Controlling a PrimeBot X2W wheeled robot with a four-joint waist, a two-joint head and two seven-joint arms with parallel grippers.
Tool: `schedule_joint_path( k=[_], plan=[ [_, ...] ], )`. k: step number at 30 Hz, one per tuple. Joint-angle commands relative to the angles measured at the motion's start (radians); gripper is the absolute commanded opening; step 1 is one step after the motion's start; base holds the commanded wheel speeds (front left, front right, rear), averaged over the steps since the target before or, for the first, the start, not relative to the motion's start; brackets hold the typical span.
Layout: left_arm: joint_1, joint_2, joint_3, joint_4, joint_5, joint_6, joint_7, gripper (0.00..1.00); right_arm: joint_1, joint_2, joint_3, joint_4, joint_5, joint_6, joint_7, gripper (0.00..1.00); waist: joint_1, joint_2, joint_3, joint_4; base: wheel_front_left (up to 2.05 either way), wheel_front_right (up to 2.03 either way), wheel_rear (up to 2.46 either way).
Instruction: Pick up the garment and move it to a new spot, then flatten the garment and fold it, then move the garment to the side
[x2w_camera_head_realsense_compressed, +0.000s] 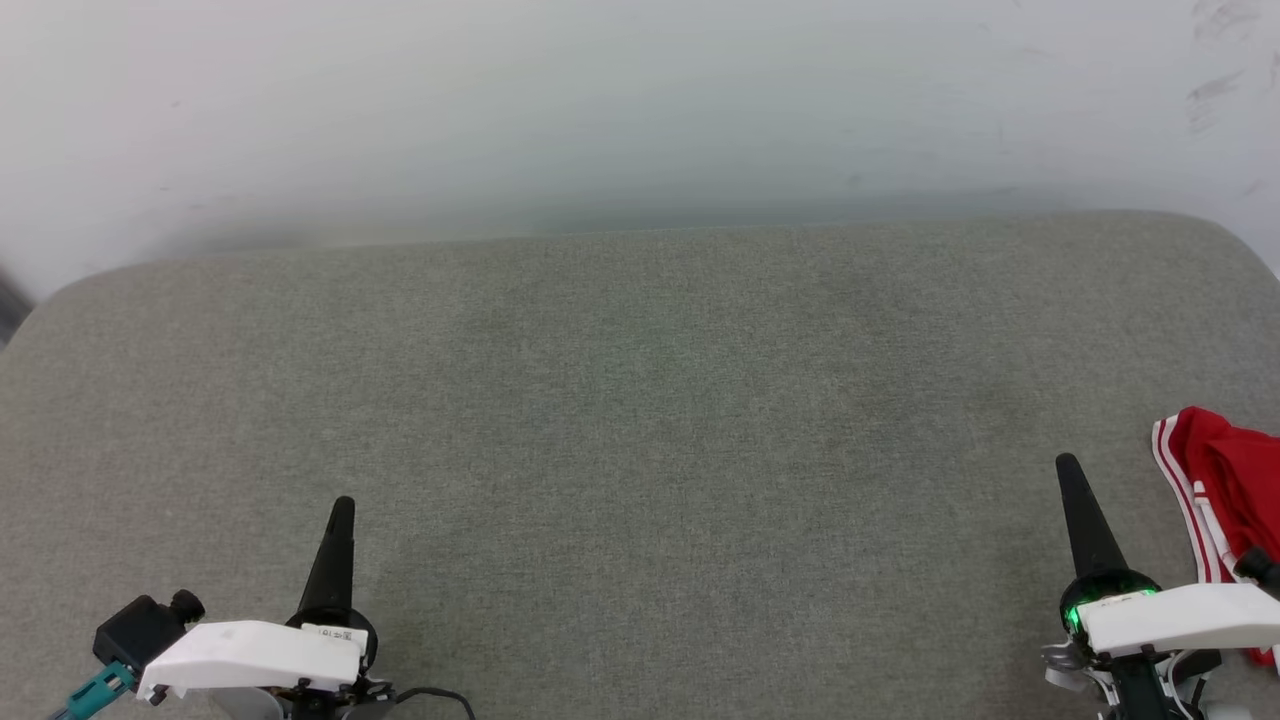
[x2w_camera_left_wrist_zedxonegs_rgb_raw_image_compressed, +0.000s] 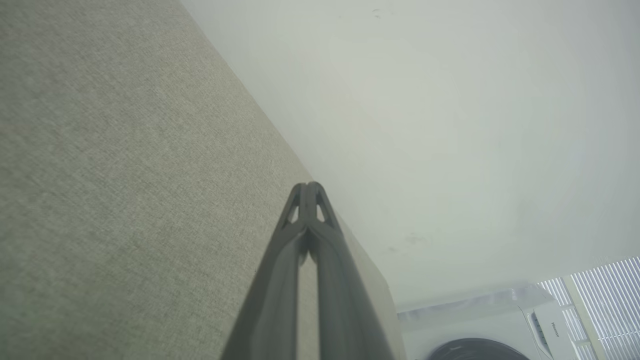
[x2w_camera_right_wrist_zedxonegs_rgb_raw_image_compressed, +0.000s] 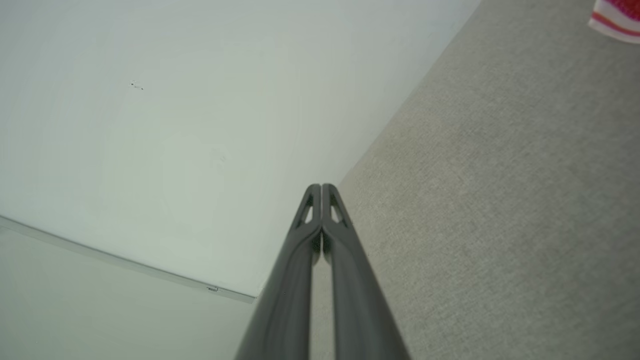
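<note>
The left gripper (x2w_camera_head_realsense_compressed: 341, 512) sits low over the near left part of the padded surface, its two dark fingers pressed together into one thin spike with nothing between them. From its own wrist view, the fingers (x2w_camera_left_wrist_zedxonegs_rgb_raw_image_compressed: 280, 285) meet at the tips, lying along the line where the grey-green padding meets the pale wall. The right gripper (x2w_camera_head_realsense_compressed: 1070, 475) is in the matching place on the near right side, also closed tight and empty, with a green light (x2w_camera_head_realsense_compressed: 1076, 612) glowing at its base. Both point away from the robot toward the wall (x2w_camera_head_realsense_compressed: 640, 100).

The garment (x2w_camera_head_realsense_compressed: 1225, 490) lies crumpled at the far right edge of the padded surface (x2w_camera_head_realsense_compressed: 640, 400), just to the right of the right gripper and apart from its fingers. What I can see is bright red cloth bunched up, with red-and-white striped trim running down its left side. Part of it is cut off by the edge of the head view, and part is hidden behind the white wrist housing. The right wrist view catches only a corner of the striped trim at its upper right.

In the left wrist view, a white appliance (x2w_camera_left_wrist_zedxonegs_rgb_raw_image_compressed: 500, 325) with a dark round door stands past the end of the padding, next to slatted blinds (x2w_camera_left_wrist_zedxonegs_rgb_raw_image_compressed: 605, 290).
</note>
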Motion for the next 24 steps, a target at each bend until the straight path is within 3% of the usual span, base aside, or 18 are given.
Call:
schedule_joint_path(
  k=[1,24],
  plan=[
    [-0.024,0.005,0.002,-0.003,-0.027,-0.002,0.007,0.0,-0.022,-0.008,-0.003,-0.003,0.03,0.0,0.006,0.0,-0.0001,-0.0001,-0.001,0.0,0.0,0.0,0.0],
    [-0.052,0.003,0.011,0.035,-0.233,-0.003,0.063,0.0,-0.036,-0.006,-0.018,0.027,0.245,0.0,0.056,0.0,-0.0001,-0.0001,-0.011,0.001,0.0,0.0,0.0]
  ],
)
